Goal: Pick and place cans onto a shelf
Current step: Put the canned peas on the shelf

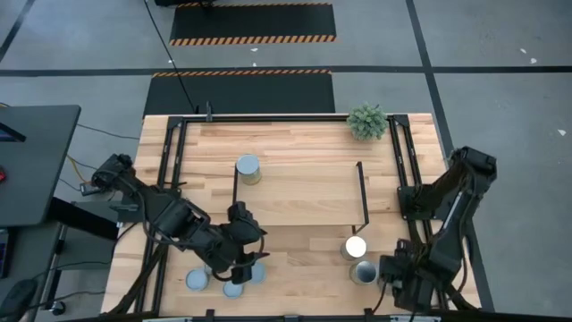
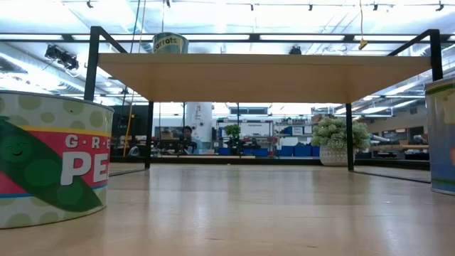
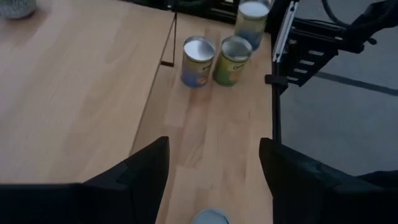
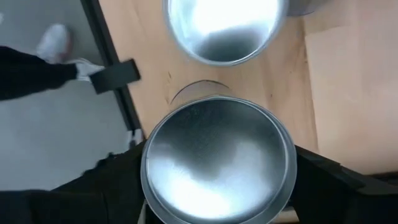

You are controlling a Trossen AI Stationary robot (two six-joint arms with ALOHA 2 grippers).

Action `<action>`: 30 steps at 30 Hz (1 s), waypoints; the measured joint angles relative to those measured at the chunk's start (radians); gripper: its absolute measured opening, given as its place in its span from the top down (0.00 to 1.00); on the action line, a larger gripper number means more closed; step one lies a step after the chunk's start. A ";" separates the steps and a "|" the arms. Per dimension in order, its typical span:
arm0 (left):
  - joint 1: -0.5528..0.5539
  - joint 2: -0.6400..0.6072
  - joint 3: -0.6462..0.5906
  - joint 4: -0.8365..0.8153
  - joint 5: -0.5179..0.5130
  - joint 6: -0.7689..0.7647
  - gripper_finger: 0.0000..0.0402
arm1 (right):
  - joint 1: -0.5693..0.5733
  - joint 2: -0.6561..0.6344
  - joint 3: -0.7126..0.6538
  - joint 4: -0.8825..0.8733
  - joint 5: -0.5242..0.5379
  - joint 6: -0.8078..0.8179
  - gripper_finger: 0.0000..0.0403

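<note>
The right gripper [image 1: 382,268], low at the near right corner of the table [image 1: 304,264], is clamped around a can [image 1: 363,272]; its wrist camera looks straight down on that can's dull silver top [image 4: 217,163], with a dark finger pressed against each side. Just beyond the held can stands a grey-topped can, and beyond that one with a bright white top [image 1: 356,247], beside the foot of the shelf's right black rod frame [image 1: 361,195]. The left gripper [image 1: 239,266] hangs with its fingers spread wide and holding nothing, over a cluster of four small blue-grey-topped cans near the table's front left edge: one [image 1: 196,281] off to its outer side, two [image 1: 233,288] just beneath it and one [image 1: 256,272] just beside it toward the table's middle. From the left wrist camera, the rim of a blue-grey top [image 3: 209,217] peeks up between the open fingers [image 3: 144,168], while far ahead across the bare wood three cans stand close together near the table's edge. Well beyond both grippers, a single can [image 1: 248,168] stands on the left part of the shelf [image 1: 304,183]; the table-level camera shows it [image 2: 170,43] upright on the board. A small potted plant [image 1: 367,122] sits at the far right end, behind the shelf.
</note>
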State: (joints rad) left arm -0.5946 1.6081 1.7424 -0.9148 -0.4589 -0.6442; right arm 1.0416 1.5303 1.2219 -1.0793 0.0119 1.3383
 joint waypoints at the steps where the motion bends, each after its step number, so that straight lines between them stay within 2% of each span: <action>1: 0.008 0.000 0.000 0.004 0.016 -0.003 0.37 | -0.009 -0.019 0.003 -0.013 -0.004 0.002 0.19; 5: 0.040 0.000 0.000 0.015 0.094 -0.006 0.37 | -0.045 -0.075 0.054 -0.112 0.006 -0.019 0.19; 9: 0.064 0.000 0.000 0.018 0.145 -0.012 0.37 | -0.085 -0.102 0.148 -0.242 0.059 -0.073 0.19; 13: 0.071 -0.005 0.000 0.037 0.147 -0.013 0.37 | -0.137 -0.094 0.273 -0.355 0.147 -0.158 0.19; 16: 0.077 -0.007 0.000 0.037 0.147 -0.005 0.37 | -0.187 -0.073 0.360 -0.424 0.162 -0.241 0.19; 22: 0.077 -0.018 0.000 0.038 0.146 -0.001 0.37 | -0.296 -0.019 0.493 -0.425 0.196 -0.447 0.19; 30: 0.088 -0.020 -0.001 0.035 0.144 0.000 0.37 | -0.495 0.041 0.529 -0.417 0.201 -0.707 0.19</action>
State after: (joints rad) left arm -0.5064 1.5879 1.7416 -0.8795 -0.3153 -0.6441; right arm 0.5463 1.5717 1.7504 -1.4968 0.2128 0.6317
